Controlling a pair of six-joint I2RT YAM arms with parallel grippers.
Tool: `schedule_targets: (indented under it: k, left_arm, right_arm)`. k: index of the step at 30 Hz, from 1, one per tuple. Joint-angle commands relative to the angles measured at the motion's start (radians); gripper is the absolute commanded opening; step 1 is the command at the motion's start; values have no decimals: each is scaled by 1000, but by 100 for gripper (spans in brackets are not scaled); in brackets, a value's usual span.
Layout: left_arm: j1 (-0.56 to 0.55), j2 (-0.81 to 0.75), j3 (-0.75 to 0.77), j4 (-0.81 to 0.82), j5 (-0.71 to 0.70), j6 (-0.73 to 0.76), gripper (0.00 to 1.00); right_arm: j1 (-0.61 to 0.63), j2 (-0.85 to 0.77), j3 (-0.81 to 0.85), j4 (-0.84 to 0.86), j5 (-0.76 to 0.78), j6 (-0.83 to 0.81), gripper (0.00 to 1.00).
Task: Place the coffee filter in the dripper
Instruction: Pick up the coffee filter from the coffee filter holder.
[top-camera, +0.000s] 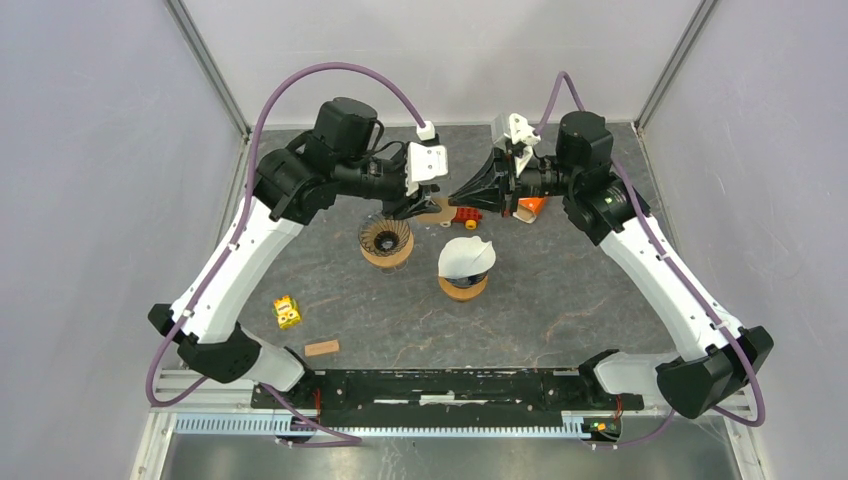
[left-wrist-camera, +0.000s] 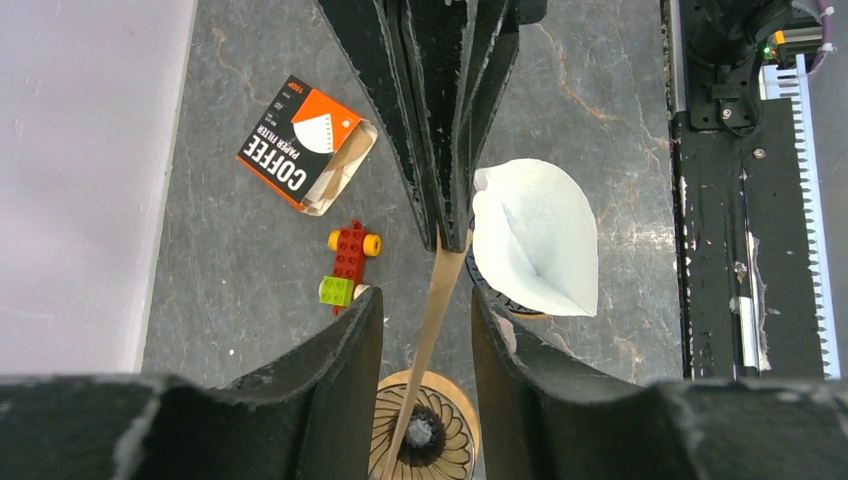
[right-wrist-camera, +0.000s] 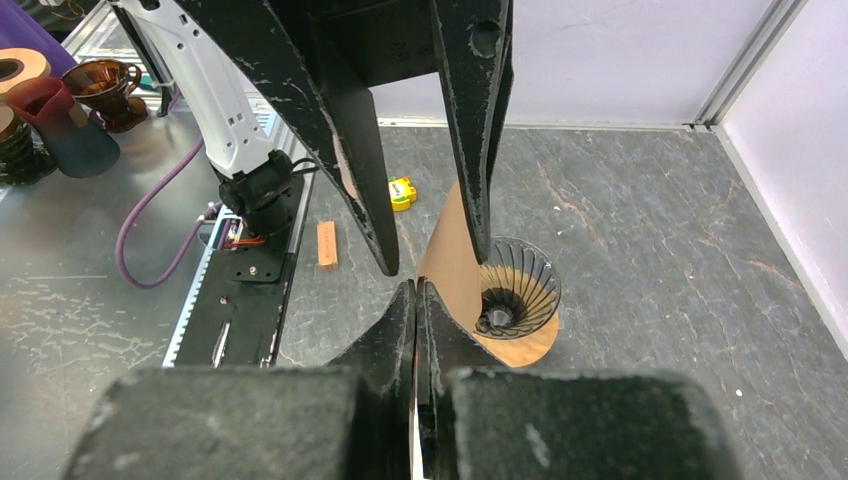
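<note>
A brown paper coffee filter (top-camera: 437, 212) hangs flat and edge-on between the two grippers, above the back of the table. My right gripper (right-wrist-camera: 415, 290) is shut on its edge, and the filter (right-wrist-camera: 452, 255) fans out ahead of it. My left gripper (left-wrist-camera: 427, 298) is open, with one finger on each side of the filter (left-wrist-camera: 437, 290), not touching it. The empty dark ribbed glass dripper (top-camera: 386, 240) on a wooden base stands just below and to the left; it also shows in the left wrist view (left-wrist-camera: 425, 432) and the right wrist view (right-wrist-camera: 515, 298).
A second dripper holding a white filter (top-camera: 465, 258) stands to the right of the empty one. An orange and black coffee filter box (left-wrist-camera: 305, 148) and a red toy brick car (left-wrist-camera: 348, 265) lie at the back. A yellow block (top-camera: 287, 312) and a wooden block (top-camera: 322, 348) lie front left.
</note>
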Motion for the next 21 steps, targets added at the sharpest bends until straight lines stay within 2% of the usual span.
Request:
schedule_targets:
  k: [1,5,12,18,21]
  left_arm:
    - [-7,15,51,9,32,-9,42]
    - [-8,24,52,10,43,-19,31]
    - [-9,25,54,10,75,-42,4]
    - [-9,5,40,10,102,-69,2]
    - [-3,-25,29,10,108,-69,2]
  right_arm:
    - [7,-20,-6,30,-9,-1,0]
    - [8,-21,-5,29,-3,-3,0]
    - [8,-19,-2,29,9,2,0]
    - [9,-31,0,28,43,-1,2]
    - [8,-52,-3,0,73,-39,17]
